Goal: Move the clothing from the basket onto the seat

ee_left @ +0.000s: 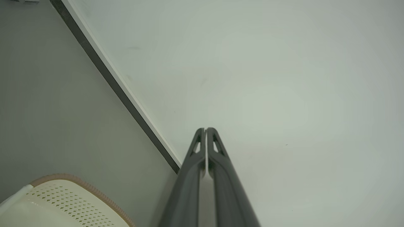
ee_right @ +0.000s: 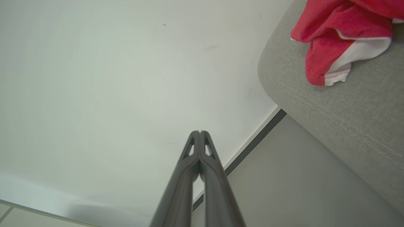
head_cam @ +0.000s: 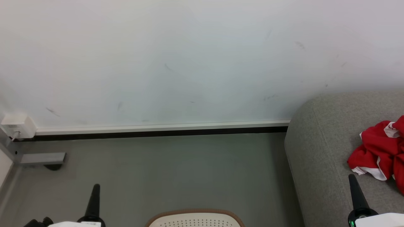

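Note:
Red clothing (head_cam: pixel 380 154) with white trim lies crumpled on the grey seat (head_cam: pixel 318 157) at the right edge of the head view; the right wrist view has the clothing (ee_right: pixel 337 34) on the seat (ee_right: pixel 347 104) at its upper right. The cream basket (head_cam: pixel 195 219) with its brown rim peeks in at the bottom middle, and its perforated wall (ee_left: pixel 63 205) fills the left wrist view's lower left corner. My left gripper (head_cam: pixel 95 186) is shut and empty at the lower left, left of the basket. My right gripper (head_cam: pixel 351 176) is shut and empty just below the clothing, over the seat's front.
A white wall (head_cam: pixel 176 60) with a skirting strip (head_cam: pixel 157 129) runs across ahead, above grey floor (head_cam: pixel 173 170). A white socket box (head_cam: pixel 17 126) and a grey metal bracket (head_cam: pixel 41 159) sit at the far left.

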Controlling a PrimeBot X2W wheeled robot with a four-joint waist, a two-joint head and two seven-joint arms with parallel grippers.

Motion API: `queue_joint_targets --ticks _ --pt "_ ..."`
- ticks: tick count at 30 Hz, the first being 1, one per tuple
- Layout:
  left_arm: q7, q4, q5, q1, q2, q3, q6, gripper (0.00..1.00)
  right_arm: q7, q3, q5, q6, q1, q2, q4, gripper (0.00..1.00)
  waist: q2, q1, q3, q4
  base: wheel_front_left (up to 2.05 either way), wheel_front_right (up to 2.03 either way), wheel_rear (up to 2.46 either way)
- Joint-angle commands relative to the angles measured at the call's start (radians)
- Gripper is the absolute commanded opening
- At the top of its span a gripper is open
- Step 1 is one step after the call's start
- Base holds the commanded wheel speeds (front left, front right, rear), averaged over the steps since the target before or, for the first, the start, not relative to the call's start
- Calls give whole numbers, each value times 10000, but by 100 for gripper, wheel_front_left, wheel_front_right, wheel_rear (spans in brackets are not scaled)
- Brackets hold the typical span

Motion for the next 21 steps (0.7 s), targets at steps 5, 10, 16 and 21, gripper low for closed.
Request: queue_joint_targets --ticks 5,10,16,21 --pt "162 -138 -612 -224 92 4 -54 0 148 -196 517 -12 -272 -7 -25 0 0 -1 18 13 0 0 0" --pt "293 -183 -1105 -262 96 -4 -62 0 278 -313 898 -13 -287 46 -14 0 0 -1 36 27 0 0 0" --pt "423 -229 -1659 -298 100 -8 -69 0 422 -461 1337 -14 -322 105 1 0 0 -1 58 43 0 0 0" --pt "538 -262 -2060 -335 104 -14 -76 0 535 -561 1714 -15 -354 155 13 0 0 -1 76 57 0 0 0"
